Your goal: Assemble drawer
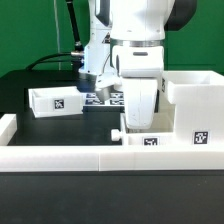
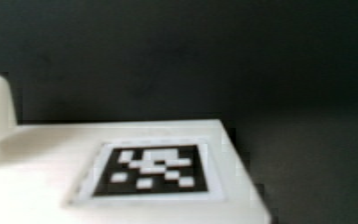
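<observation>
The arm [image 1: 135, 40] hangs low over the black desk [image 1: 60, 128]. The jaws are hidden, so I cannot tell if they are spread or pressed together. The big case [image 1: 195, 105] stands at the exterior view's right and one small tray [image 1: 55, 101] at its left. The wrist view shows a tagged white surface [image 2: 140, 165] close below.

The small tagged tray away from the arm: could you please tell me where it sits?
In the exterior view, the small tray lies on the black table at that view's left, with the marker board to its right.
</observation>
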`<state>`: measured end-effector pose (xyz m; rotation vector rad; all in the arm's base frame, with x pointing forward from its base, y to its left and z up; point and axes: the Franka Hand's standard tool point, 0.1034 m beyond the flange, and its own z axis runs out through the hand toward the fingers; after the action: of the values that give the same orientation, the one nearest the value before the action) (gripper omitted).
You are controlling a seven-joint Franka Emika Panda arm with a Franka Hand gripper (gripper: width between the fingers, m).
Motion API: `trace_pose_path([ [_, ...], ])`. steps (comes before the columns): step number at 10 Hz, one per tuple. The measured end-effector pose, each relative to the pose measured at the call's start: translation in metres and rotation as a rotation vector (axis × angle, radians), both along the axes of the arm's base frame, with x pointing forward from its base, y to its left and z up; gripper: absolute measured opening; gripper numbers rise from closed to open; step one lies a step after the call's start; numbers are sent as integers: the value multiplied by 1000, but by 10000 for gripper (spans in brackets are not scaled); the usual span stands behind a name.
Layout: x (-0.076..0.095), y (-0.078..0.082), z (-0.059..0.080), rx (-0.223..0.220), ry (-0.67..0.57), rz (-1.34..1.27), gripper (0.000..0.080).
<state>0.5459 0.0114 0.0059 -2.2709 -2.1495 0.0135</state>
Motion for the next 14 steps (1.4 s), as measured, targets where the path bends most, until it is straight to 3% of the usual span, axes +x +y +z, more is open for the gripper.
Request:
trace_pose_path([
  [2,2,-4,1,1,-9,46,42],
  [5,2,6,3,-9,9,69,42],
  [11,1,4,3,-17,9,33,53],
  [13,3,5,13,-20,-4,-3,414],
  [14,4,7,19,-22,-6,-8,414],
])
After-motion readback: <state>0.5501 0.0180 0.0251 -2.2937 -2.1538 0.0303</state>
